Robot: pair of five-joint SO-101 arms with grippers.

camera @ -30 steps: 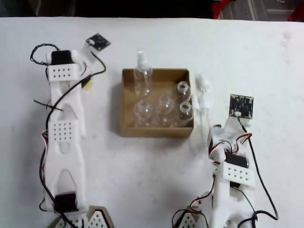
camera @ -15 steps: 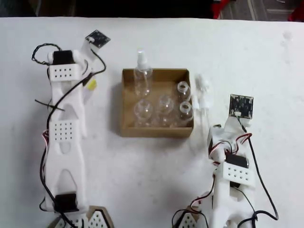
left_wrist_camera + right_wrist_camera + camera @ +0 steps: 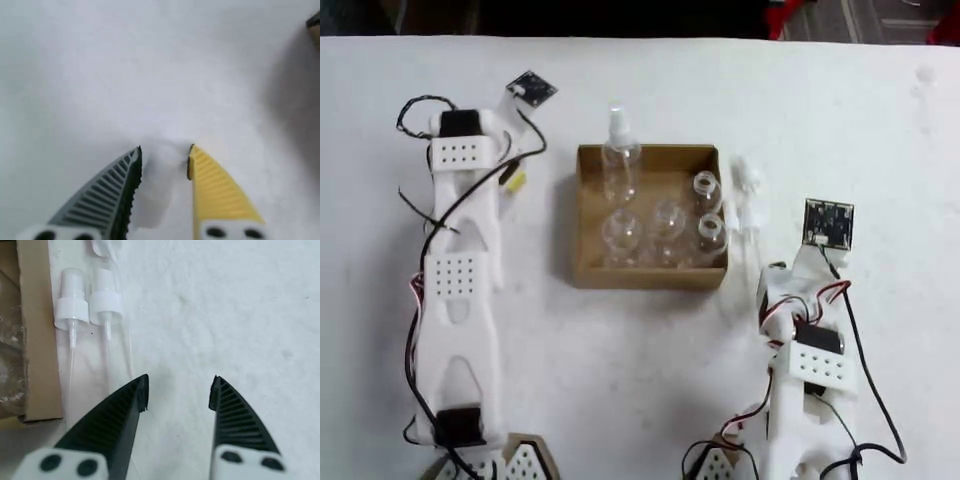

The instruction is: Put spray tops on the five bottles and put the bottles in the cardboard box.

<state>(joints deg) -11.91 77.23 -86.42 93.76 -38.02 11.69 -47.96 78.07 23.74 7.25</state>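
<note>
Surface: white table (image 3: 640,380), one arm at each side, cardboard box (image 3: 650,278) between them.
Bottles: five clear ones stand inside the box. The capped bottle (image 3: 618,160) is in the far corner on the left arm's side. The uncapped bottles (image 3: 667,220), four of them, have open necks.
Spray tops: loose spray tops (image 3: 72,305) lie flat just beside the box wall, tubes toward the right arm. Probably staged there for easy reach.
Right gripper (image 3: 178,385): fingers parted, empty, low over the table near the tops. Looks lined up for a pick.
Left gripper (image 3: 165,155): grey and yellow fingers slightly apart, nothing between them, over bare table on the box's other side.
Writing: none legible.
Progress: early by my read, one of five capped.
</note>
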